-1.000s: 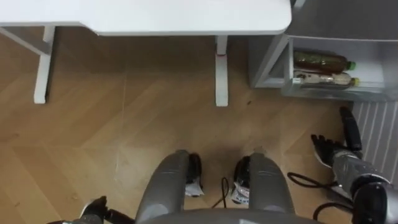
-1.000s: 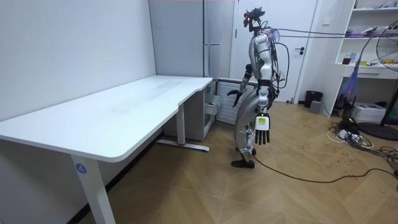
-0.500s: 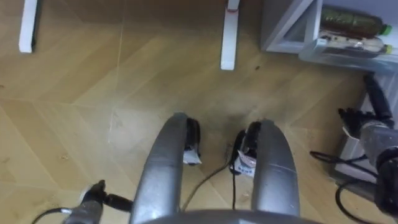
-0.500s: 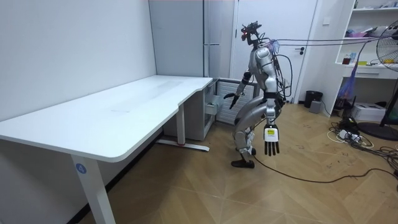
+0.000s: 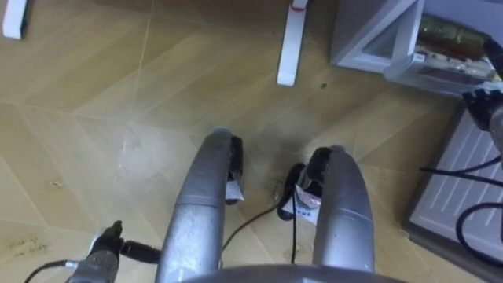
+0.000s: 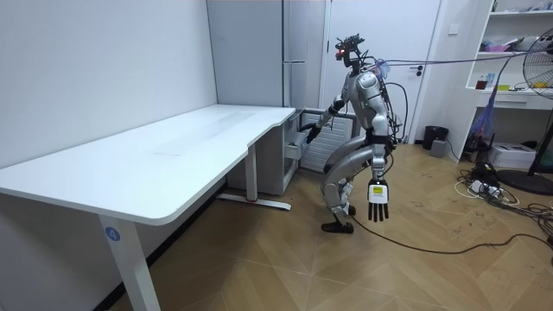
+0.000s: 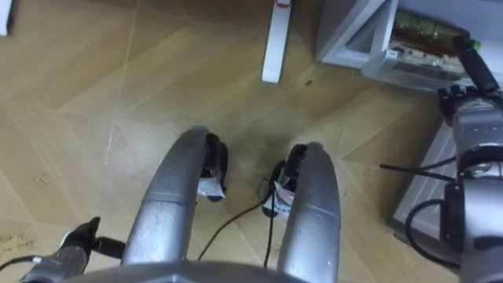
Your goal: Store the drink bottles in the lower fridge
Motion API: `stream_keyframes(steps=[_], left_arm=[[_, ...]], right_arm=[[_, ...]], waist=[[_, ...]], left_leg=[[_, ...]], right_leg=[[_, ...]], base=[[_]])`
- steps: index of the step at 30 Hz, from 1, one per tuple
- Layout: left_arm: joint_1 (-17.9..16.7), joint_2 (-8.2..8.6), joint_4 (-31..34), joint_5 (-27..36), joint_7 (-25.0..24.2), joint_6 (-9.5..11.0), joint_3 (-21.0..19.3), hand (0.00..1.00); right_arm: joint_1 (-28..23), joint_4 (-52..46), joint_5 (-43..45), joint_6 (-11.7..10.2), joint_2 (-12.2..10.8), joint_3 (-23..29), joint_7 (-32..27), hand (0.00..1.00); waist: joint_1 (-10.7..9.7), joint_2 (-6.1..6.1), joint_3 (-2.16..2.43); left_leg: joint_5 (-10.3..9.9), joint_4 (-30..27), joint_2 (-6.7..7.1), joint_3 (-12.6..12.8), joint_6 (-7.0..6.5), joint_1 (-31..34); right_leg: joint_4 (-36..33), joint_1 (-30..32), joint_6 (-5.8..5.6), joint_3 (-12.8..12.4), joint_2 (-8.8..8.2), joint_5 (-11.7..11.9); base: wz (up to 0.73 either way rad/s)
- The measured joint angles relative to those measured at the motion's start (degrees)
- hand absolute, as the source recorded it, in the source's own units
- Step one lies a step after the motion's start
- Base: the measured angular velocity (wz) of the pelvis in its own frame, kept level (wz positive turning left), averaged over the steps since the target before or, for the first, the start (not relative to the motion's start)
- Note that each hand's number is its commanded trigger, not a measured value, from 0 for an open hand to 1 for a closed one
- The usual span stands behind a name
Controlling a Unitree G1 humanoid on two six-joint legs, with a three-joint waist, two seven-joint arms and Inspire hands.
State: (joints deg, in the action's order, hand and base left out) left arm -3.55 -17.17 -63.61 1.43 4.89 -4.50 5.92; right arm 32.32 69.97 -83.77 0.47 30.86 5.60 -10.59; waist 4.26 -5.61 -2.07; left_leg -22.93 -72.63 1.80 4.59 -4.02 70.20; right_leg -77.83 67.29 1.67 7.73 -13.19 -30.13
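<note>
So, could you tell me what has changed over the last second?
The robot has bent further forward, and its right hand has moved towards the open fridge drawer. The left hand still hangs open at its side; the bottles lie in the drawer as before.

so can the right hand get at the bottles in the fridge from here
Probably yes. The right hand is close beside the bottles, with its straight fingers pointing toward them. They lie in the open drawer, and nothing appears to sit between hand and bottles.
</note>
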Motion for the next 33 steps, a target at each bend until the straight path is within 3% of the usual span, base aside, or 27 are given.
stream_keyframes(steps=[6, 9, 13, 16, 27, 33], left_arm=[[-0.81, -1.47, -0.3, 2.75, -0.07, 0.91, -0.08, 0.0], [-1.22, -1.72, -0.41, 2.8, -0.07, 1.43, -0.07, 0.0], [-2.73, -1.82, -0.35, 2.93, -0.03, 2.24, -0.07, 0.0], [-4.35, -1.8, -0.42, 2.92, 0.47, 2.27, -0.02, 0.0], [-7.11, -1.78, 1.01, 2.79, 2.65, 3.55, -0.1, 0.0], [-7.86, -1.88, 1.0, 2.85, 3.48, 3.96, -0.06, 0.0]], right_arm=[[0.0, -3.92, -1.26, -0.4, 0.32, -0.81, -6.14, 0.0], [0.0, -5.41, -1.52, -1.14, 0.55, -2.14, -9.48, 0.0], [0.0, -7.04, -1.53, -1.54, 0.55, -2.28, -12.34, 0.0], [0.0, -8.61, -1.53, -2.19, 0.55, -2.29, -15.82, 0.0], [0.03, -12.64, -5.92, -8.46, 0.64, -4.38, -25.07, 0.0], [0.02, -14.13, -6.13, -8.64, 0.78, -4.52, -27.03, 0.0]], waist=[[0.38, -0.22, 0.01], [0.39, -0.34, -0.02], [0.63, -0.46, -0.06], [0.65, -0.47, -0.06], [2.74, -0.6, -0.12], [2.97, -0.55, -0.13]], left_leg=[[0.05, -0.11, 0.19, -0.03, 0.06, 1.12], [0.06, -0.21, 1.05, 0.0, 0.06, 1.15], [0.06, -0.23, 1.11, 0.0, 0.06, 1.51], [0.07, -0.14, 1.91, -0.13, 0.07, 1.74], [-0.03, -0.18, 2.0, -0.24, -0.1, 2.58], [0.09, -0.68, 1.93, -0.33, 0.22, 2.54]], right_leg=[[-0.19, 1.14, -0.01, -0.06, -0.18, 0.01], [-0.83, 1.34, -0.24, -0.45, -0.7, -0.2], [-0.89, 1.69, -0.28, -0.44, -0.76, -0.27], [-1.13, 1.88, -0.2, -0.26, -1.78, -0.53], [-1.42, 2.77, -0.29, -0.37, -1.88, -0.9], [-2.27, 2.75, 0.57, 0.13, -2.62, -1.32]], base=[[0.0], [0.09], [0.0], [0.09], [0.01], [0.02]])
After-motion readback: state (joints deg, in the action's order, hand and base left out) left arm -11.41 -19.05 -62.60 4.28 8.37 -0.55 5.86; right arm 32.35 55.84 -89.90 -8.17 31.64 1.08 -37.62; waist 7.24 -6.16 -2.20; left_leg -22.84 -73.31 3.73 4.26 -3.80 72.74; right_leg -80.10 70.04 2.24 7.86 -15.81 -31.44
